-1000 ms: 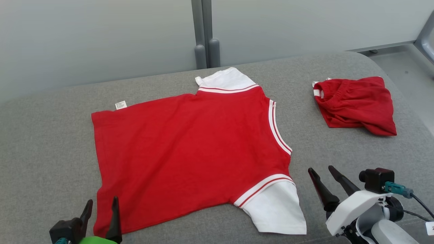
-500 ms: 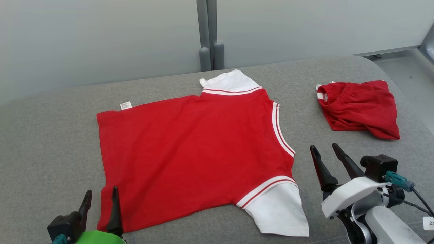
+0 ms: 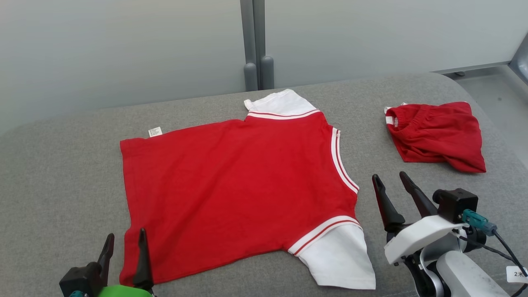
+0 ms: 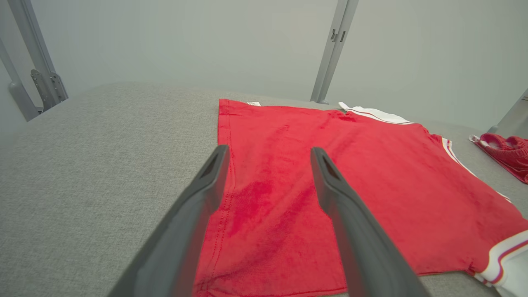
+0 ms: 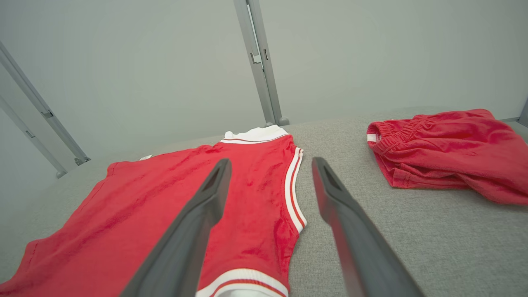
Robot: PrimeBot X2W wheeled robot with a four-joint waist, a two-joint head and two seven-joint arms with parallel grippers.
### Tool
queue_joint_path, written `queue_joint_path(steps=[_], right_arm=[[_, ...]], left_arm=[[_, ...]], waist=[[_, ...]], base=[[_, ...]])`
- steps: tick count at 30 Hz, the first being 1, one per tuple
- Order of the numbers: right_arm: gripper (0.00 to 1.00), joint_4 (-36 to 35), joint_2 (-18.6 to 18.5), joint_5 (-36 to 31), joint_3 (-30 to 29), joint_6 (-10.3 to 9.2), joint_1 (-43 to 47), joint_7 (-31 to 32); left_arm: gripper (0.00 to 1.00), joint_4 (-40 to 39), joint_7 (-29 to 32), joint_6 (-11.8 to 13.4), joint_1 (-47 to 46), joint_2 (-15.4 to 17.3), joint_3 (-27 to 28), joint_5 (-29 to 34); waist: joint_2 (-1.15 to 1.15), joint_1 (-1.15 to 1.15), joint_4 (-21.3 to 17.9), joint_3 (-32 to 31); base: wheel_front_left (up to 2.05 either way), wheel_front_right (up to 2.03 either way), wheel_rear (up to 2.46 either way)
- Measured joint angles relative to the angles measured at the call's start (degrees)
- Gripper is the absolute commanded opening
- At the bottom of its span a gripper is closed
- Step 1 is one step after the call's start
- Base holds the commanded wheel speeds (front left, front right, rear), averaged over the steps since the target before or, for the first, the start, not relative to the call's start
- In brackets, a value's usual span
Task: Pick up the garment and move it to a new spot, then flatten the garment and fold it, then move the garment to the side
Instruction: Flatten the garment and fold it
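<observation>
Red with white sleeves, the shirt is spread flat on the grey worktop. The left claw is held apart over its hem corner; the right claw, also apart and empty, is held beside its striped neckline.

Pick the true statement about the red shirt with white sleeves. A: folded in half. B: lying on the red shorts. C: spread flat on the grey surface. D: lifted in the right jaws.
C: the red shirt lies unfolded, spread flat on the grey surface, apart from the red shorts.
</observation>
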Motion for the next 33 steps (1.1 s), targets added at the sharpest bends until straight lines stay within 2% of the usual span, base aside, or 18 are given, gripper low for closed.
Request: queue_joint_path(steps=[24,33], right_arm=[[1.00,0.41,2.12,-1.75,-1.05,-0.43,0.19,-0.52],[1.00,1.13,2.22,-2.21,-1.04,-0.34,0.54,-0.62]], left_arm=[[1.00,-2.97,0.00,0.47,2.43,-0.48,0.37,0.98],[1.00,0.52,1.26,0.48,5.66,-0.77,0.13,-0.38]], waist=[[0.00,0.00,0.19,-0.64],[0.00,0.00,0.22,-0.78]], base=[[0.00,0.00,0.00],[0.00,0.00,0.00]])
